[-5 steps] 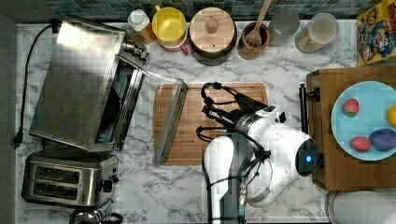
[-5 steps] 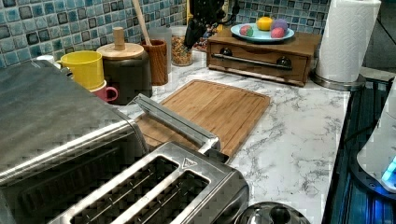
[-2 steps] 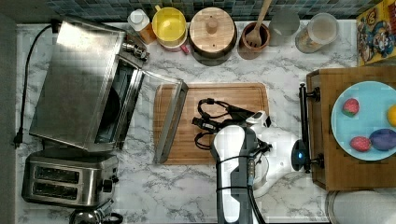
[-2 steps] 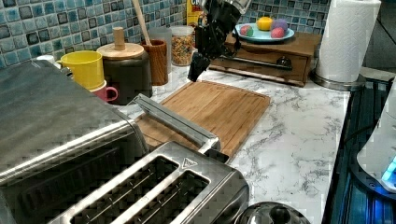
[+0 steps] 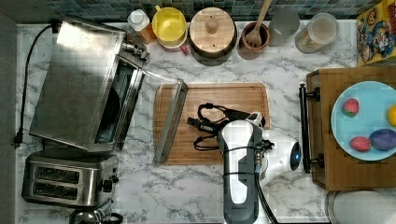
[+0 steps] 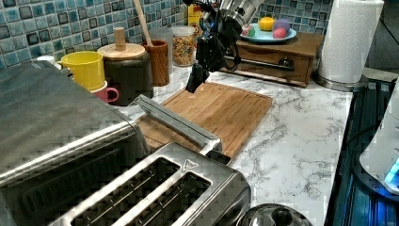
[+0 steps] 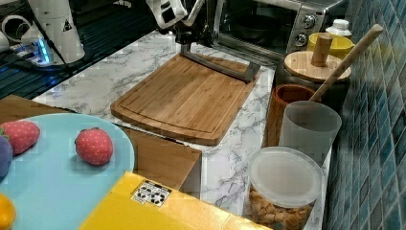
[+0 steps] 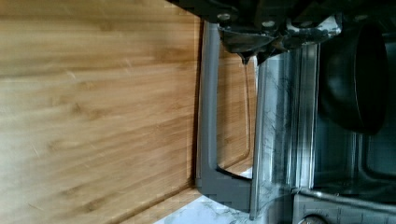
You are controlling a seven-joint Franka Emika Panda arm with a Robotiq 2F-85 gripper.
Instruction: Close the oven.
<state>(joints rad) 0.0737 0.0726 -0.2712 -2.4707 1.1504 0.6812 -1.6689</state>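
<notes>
one oven (image 5: 79, 79), door down, one pincer (image 6: 194, 81)

The Panda arm (image 5: 239, 172) has glossy white shells with dark grey joint bands, thin black cables looped around its black wrist (image 5: 208, 123), and a blue-lit ring on its base (image 5: 295, 156).

- Arm (image 5: 239, 172): extends up the top view, white links with black cabling at the wrist.
- Gripper (image 6: 195, 81): angled downward in the left view, black fingers pointing low.
</notes>
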